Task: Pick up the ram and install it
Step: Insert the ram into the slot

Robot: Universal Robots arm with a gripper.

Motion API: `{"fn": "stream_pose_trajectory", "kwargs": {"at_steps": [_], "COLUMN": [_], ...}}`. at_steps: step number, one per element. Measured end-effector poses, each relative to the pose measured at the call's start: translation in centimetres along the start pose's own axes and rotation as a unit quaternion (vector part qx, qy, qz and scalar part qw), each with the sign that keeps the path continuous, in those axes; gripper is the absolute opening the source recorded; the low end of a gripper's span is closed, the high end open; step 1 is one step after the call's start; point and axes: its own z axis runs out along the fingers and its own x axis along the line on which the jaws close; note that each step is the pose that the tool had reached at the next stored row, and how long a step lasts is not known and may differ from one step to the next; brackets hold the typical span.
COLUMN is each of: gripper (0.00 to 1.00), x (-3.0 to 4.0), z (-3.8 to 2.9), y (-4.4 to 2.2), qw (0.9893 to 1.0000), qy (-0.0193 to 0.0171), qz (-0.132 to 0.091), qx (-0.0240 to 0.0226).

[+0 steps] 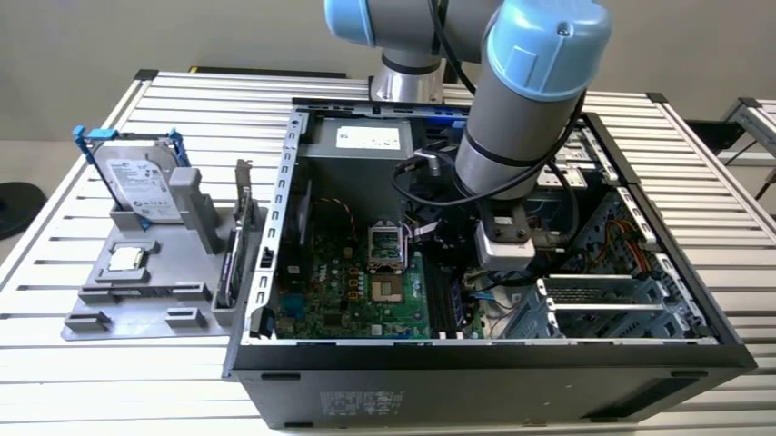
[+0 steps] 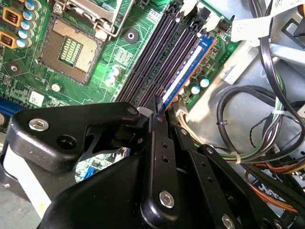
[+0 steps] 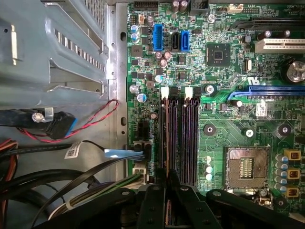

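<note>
gripper [image 2: 159, 112] at centre of the second wrist view, fingers pinching the ram [image 2: 188, 71], which stands edge-on in the outermost memory slot [image 2: 181, 78] of the motherboard [image 2: 95, 76].

- Hemmed by cables [image 2: 248, 143] on one flank of gripper [image 2: 164, 114]; open CPU socket [image 2: 71, 47] on the other
- Seated in outermost slot beside empty memory slots [image 3: 188, 143]: ram [image 2: 188, 69]
- Clear over tower case [image 1: 485, 363]; holder [image 1: 152, 272] well apart

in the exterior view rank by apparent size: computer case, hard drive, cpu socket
1. computer case, by far the largest
2. hard drive
3. cpu socket, smallest, though it sits deeper in the case, so the gap is less sure
</note>
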Motion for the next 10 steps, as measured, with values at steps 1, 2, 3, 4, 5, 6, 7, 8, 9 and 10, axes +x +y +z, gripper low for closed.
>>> {"fn": "stream_pose_trajectory", "kwargs": {"at_steps": [1, 2, 3, 4, 5, 6, 7, 8, 9, 10], "gripper": [0.00, 0.00, 0.00, 0.00, 0.00, 0.00, 0.00, 0.00, 0.00, 0.00], "x": [0.00, 0.00, 0.00, 0.01, 0.00, 0.00, 0.00, 0.00, 0.00, 0.00], "z": [0.01, 0.01, 0.02, 0.05, 0.06, 0.06, 0.06, 0.06, 0.06, 0.06], "y": [0.00, 0.00, 0.00, -0.01, -0.01, -0.01, -0.01, -0.01, 0.00, 0.00], "qw": [1.0000, 1.0000, 1.0000, 1.0000, 1.0000, 1.0000, 1.0000, 1.0000, 1.0000, 1.0000], "qy": [-0.0001, -0.0002, -0.0003, -0.0002, -0.0002, -0.0003, -0.0003, -0.0003, -0.0003, -0.0003], "qz": [0.000, 0.000, 0.000, 0.000, 0.000, 0.000, 0.000, 0.000, 0.000, 0.000], "qx": [0.0000, 0.0000, 0.0000, 0.0002, 0.0001, 0.0001, 0.0001, 0.0001, 0.0001, 0.0000]}}
